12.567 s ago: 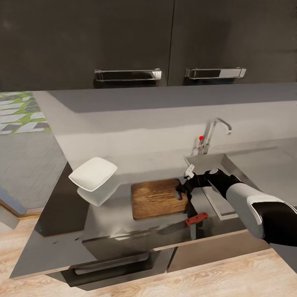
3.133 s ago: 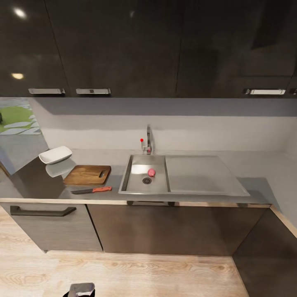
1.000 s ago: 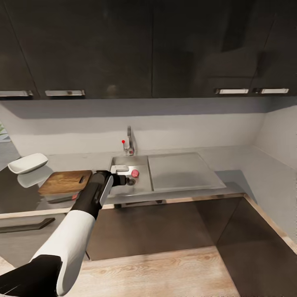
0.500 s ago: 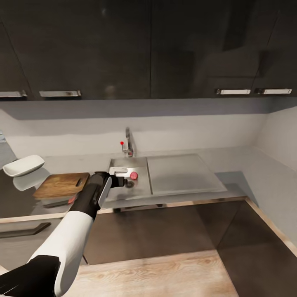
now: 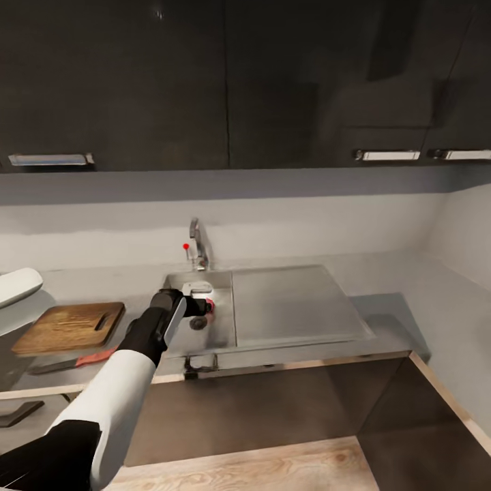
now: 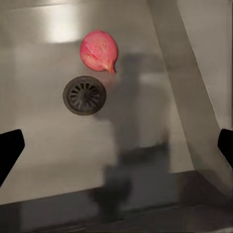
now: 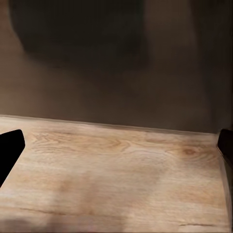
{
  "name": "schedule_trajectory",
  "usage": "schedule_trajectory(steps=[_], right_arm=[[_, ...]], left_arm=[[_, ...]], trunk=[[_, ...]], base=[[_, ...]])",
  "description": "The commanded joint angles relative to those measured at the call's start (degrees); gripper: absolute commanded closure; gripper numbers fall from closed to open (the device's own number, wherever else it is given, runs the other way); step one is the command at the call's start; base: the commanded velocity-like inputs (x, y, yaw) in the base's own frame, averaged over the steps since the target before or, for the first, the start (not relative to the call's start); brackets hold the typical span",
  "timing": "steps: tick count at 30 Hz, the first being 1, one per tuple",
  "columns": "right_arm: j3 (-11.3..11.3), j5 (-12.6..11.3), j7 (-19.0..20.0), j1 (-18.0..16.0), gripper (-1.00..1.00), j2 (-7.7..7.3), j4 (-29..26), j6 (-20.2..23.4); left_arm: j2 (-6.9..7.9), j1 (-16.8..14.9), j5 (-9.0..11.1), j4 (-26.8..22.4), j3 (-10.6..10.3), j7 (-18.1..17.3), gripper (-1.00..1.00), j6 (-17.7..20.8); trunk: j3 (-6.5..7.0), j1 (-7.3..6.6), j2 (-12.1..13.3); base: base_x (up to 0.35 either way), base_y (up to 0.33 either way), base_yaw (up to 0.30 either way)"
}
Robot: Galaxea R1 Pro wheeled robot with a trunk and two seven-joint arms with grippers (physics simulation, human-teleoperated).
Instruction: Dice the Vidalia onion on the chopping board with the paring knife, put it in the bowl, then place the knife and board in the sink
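The pink-red Vidalia onion (image 6: 99,50) lies on the sink (image 6: 53,150) floor beside the round drain (image 6: 84,94). My left gripper (image 6: 116,148) hangs open above the basin, its dark fingertips (image 6: 9,151) spread wide, the onion ahead of them and untouched. In the head view the left gripper (image 5: 204,300) reaches over the sink (image 5: 218,329) and covers most of the onion (image 5: 212,307). The chopping board (image 5: 68,326), the paring knife (image 5: 71,361) and the bowl (image 5: 15,285) rest on the countertop (image 5: 129,276) to the left. My right gripper (image 7: 116,145) is open over the wooden floor.
The chrome tap (image 5: 196,245) with a red knob (image 5: 185,246) stands behind the basin. A flat drainboard (image 5: 293,307) extends to the right. Dark upper cabinets (image 5: 273,82) hang overhead. The worktop turns a corner at the far right (image 5: 443,300).
The camera has swung right, so the scene sits further left in view. My left gripper has crept forward over the basin and now overlaps the onion.
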Motion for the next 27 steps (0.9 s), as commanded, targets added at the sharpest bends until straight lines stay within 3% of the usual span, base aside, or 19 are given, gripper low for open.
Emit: schedule_trajectory(steps=[1, 12, 27], right_arm=[[-0.03, 0.52, -0.23, 0.01, -1.00, 0.00, -0.07, -0.02], [-0.03, 0.52, -0.24, 0.01, -1.00, 0.00, -0.07, 0.02], [-0.03, 0.52, -0.24, 0.01, -1.00, 0.00, -0.07, 0.07]], left_arm=[[0.02, -0.04, 0.02, 0.03, -0.08, 0.24, -1.00, 0.26], [0.11, -0.04, -0.21, 0.27, -0.04, 0.21, -1.00, 0.25], [0.48, -0.04, -0.21, 0.82, -0.04, 0.21, -1.00, 0.25]], trunk=[[-0.11, 0.07, -0.11], [-0.84, 0.07, -0.11], [-2.22, 0.07, -0.11]], base=[[0.282, -0.190, 0.000], [0.305, -0.099, 0.000], [0.210, 0.053, 0.000]])
